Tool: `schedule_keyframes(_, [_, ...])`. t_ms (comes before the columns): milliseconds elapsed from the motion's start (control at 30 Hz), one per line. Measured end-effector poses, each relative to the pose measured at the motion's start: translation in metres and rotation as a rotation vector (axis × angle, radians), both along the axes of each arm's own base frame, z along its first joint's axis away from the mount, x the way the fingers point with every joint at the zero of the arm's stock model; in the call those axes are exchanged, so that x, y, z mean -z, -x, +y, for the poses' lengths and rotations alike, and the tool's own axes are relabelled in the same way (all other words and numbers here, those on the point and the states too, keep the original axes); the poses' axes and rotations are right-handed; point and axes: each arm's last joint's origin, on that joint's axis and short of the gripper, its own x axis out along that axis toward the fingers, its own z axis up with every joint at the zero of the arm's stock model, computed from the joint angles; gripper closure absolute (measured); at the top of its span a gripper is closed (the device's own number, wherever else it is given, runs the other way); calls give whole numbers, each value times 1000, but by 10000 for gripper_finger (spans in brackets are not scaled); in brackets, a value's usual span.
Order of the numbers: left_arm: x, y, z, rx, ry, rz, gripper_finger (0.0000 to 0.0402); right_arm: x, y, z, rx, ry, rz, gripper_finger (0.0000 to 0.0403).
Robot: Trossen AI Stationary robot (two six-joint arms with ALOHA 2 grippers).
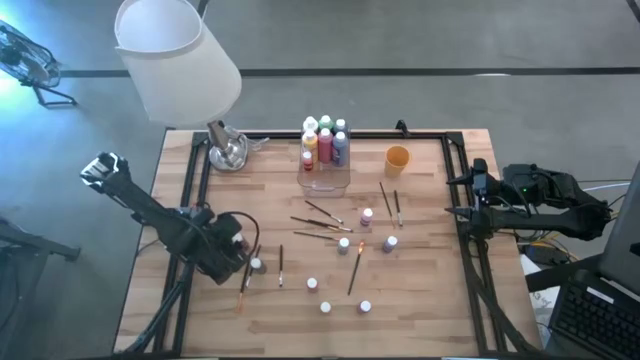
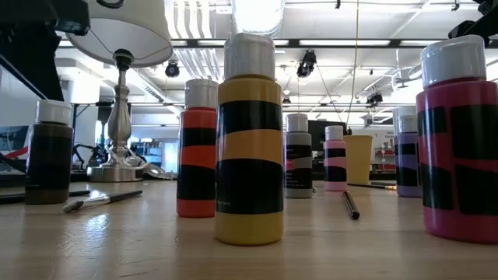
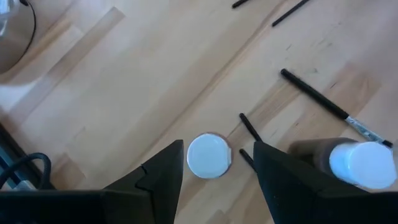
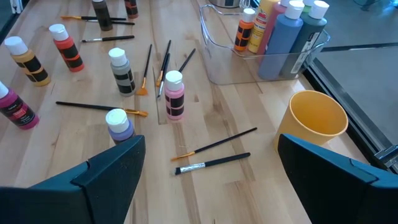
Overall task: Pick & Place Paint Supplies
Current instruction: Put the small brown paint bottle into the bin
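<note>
Paint bottles (image 1: 367,216), white-capped, stand upright and scattered on the tabletop (image 1: 420,300) in front of the clear box (image 1: 325,180). Several more stand inside that box (orange, yellow, blue visible). Thin dark-handled paintbrushes (image 1: 322,211) lie flat among the loose bottles, at assorted angles.

Wood table (image 1: 420,300): bottles (image 1: 312,284), brushes (image 1: 354,270), lamp (image 1: 226,150).

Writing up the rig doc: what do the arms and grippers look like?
Both arms are dark, near black, with chunky jointed links. The left arm carries a white-marked part at its far end and thin cables. Left gripper and right gripper each have two dark, wedge-shaped fingers.
</note>
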Motion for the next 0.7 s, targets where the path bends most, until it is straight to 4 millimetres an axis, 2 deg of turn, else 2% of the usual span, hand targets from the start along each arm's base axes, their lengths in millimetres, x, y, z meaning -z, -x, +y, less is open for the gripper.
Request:
schedule_keyframes(300, [6, 2, 1, -20, 1, 13, 202, 0, 0, 0, 0, 0, 0, 39])
schedule_keyframes(700, [30, 4, 3, -32, 14, 7, 202, 0, 0, 0, 0, 0, 0, 39])
